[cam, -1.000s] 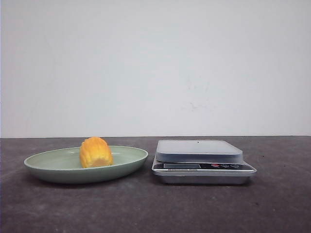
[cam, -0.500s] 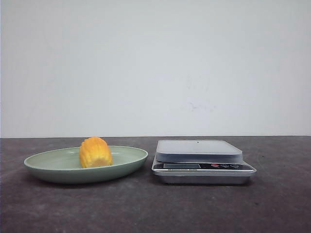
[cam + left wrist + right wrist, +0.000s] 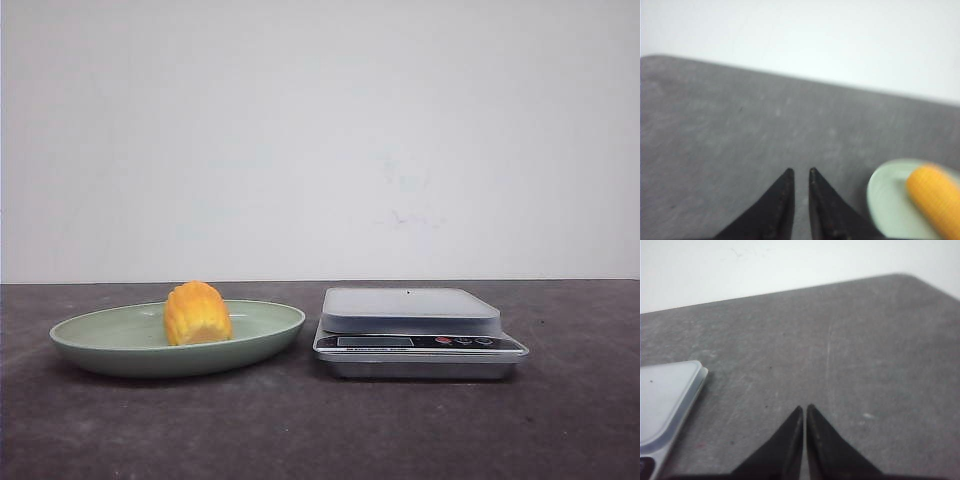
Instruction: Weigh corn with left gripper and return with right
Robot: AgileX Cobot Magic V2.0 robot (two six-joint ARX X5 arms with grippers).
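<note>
The corn (image 3: 197,313), a short yellow-orange cob piece, lies in the green plate (image 3: 100,340) on the left of the table. Neither gripper shows in the front view. In the left wrist view my left gripper (image 3: 800,171) hangs over bare table, its black fingers a narrow gap apart and empty. The plate (image 3: 885,200) and the corn (image 3: 935,197) lie off to its side, blurred. In the right wrist view my right gripper (image 3: 804,407) is shut and empty above bare table.
A silver kitchen scale (image 3: 410,310) with a grey platform stands right of the plate; its corner shows in the right wrist view (image 3: 665,395). The dark grey tabletop (image 3: 320,430) ends at a white wall behind.
</note>
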